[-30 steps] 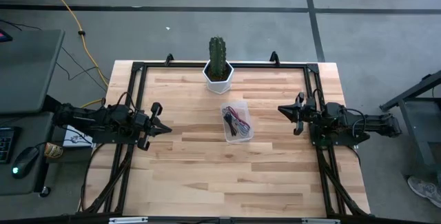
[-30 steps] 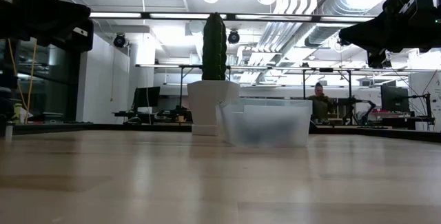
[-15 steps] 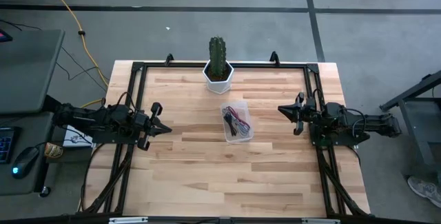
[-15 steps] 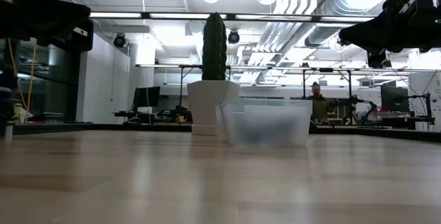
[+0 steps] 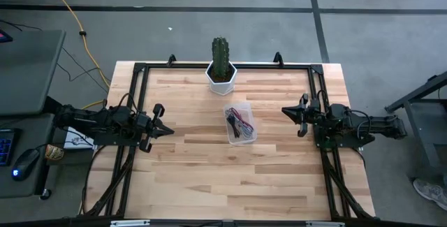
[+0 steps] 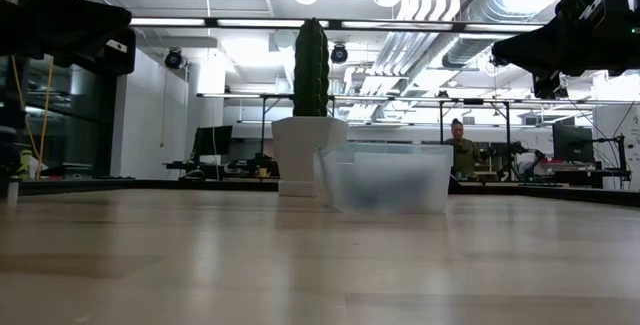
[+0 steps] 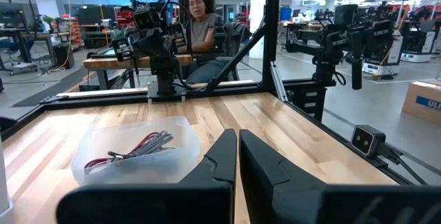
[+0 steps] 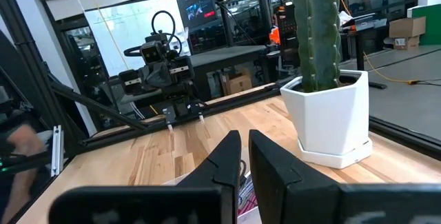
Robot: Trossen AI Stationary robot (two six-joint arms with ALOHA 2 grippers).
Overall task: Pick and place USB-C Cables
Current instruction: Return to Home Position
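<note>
left gripper (image 5: 166, 130) and right gripper (image 5: 286, 111) hang over opposite sides of the table (image 5: 209, 178), facing each other, fingers closed together. between them, nearer the right gripper, the usb-c cables (image 5: 239, 123) lie tangled in a transparent bin (image 5: 252, 135). a cactus (image 5: 221, 52) in a white pot (image 5: 221, 79) stands just beside the bin. pale wood planks, grey floor (image 5: 363, 38), yellow cord (image 5: 70, 7), a seated person (image 7: 200, 21) beyond.

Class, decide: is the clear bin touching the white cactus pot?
Apart. The high view shows a strip of bare wooden table between the bin and the pot.
</note>
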